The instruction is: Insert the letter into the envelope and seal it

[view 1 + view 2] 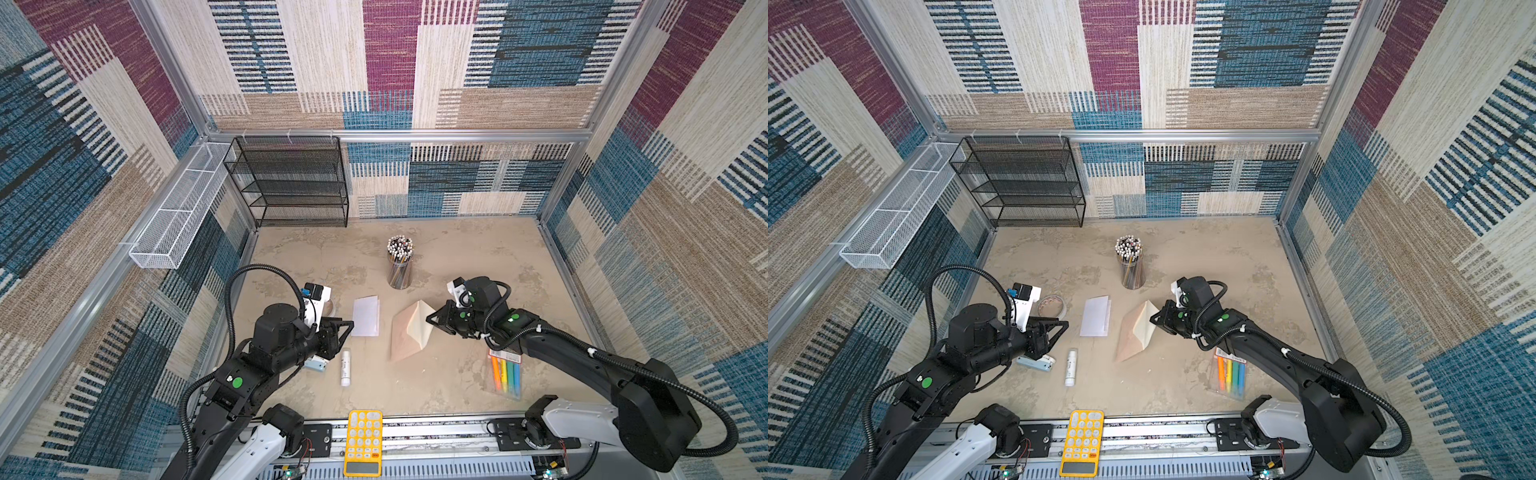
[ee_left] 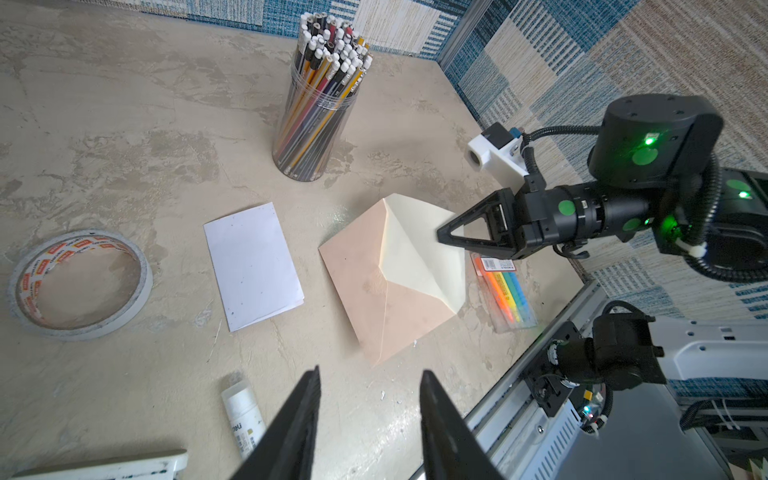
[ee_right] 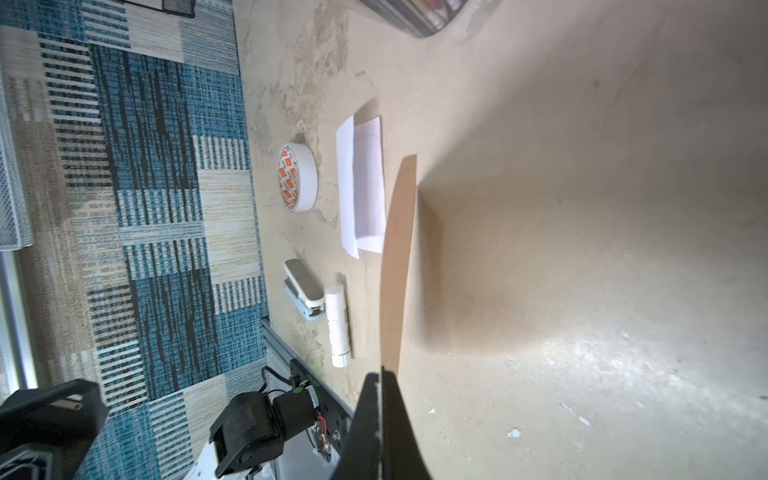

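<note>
Right end effector (image 1: 430,321) tight on the envelope (image 1: 401,340) flap; left end effector (image 1: 351,325) half-open beside the letter (image 1: 366,316).

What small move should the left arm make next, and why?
Probably lower the open left gripper to the edge of the letter and pinch it: it lies flat, untouched, while the right gripper holds the envelope by its raised flap.

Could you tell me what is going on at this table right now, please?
The right gripper has its jaws shut on the envelope at its cream flap, holding the flap up and open. The letter lies flat on the table beside the envelope, untouched and not yet inside. The left gripper hovers by the letter's near edge, jaws open and empty.
</note>
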